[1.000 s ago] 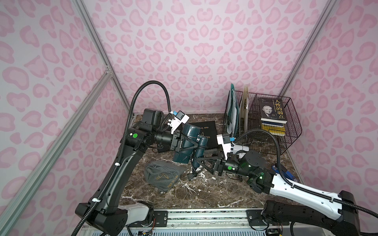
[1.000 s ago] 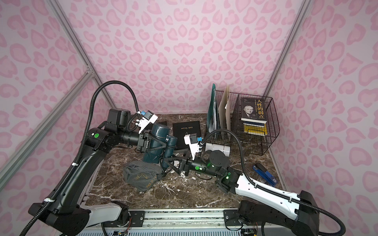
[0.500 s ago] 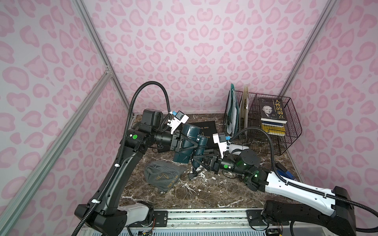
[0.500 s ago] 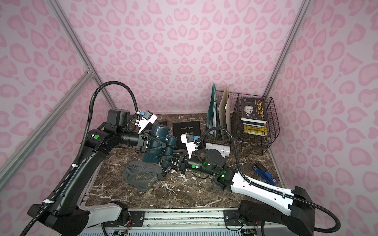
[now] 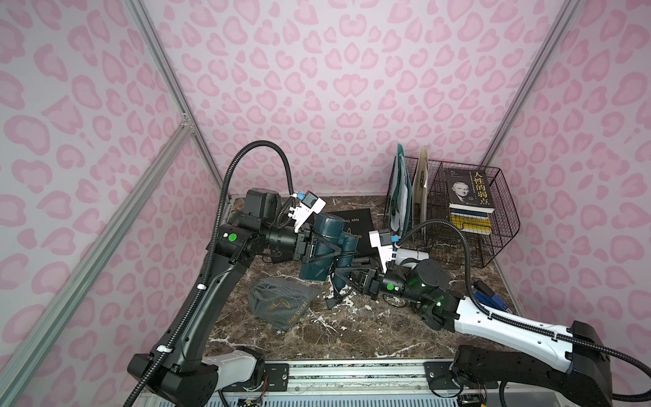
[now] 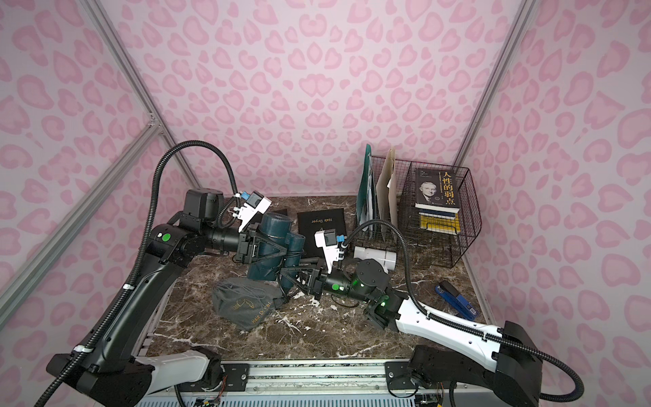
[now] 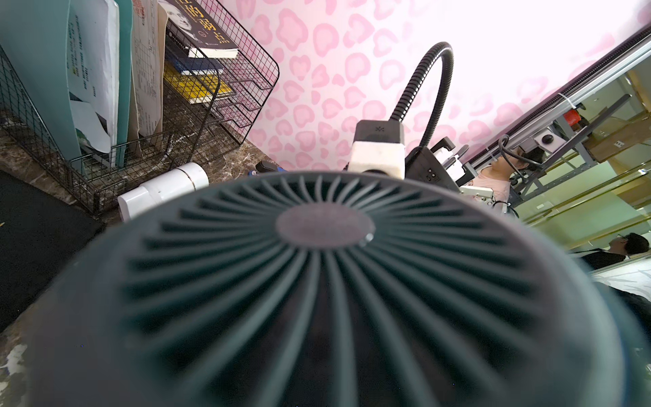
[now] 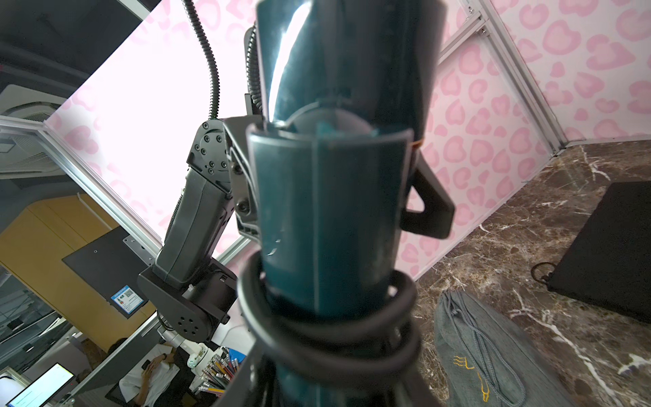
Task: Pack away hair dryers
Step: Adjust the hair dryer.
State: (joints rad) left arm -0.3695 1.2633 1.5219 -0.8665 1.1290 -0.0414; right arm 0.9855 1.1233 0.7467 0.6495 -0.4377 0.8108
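One dark teal hair dryer (image 5: 324,227) hangs clear above the desk (image 5: 352,334), near a slack grey drawstring pouch (image 5: 281,304) lying there.

Left gripper (image 5: 331,252): jaws clamped across the barrel.

Right gripper (image 5: 343,276): jaws stand about the folded handle (image 8: 324,211), by the wound black cord (image 8: 327,317). Whether they pinch cannot be told.

Judgement: the shell is hard, glossy and rigid, and fairly light. It is likely to slip and to swing at the hinge. The barrel is the sound hold; the cord coil is not.

A white hair dryer (image 5: 415,254) lies beside the wire rack (image 5: 493,246).
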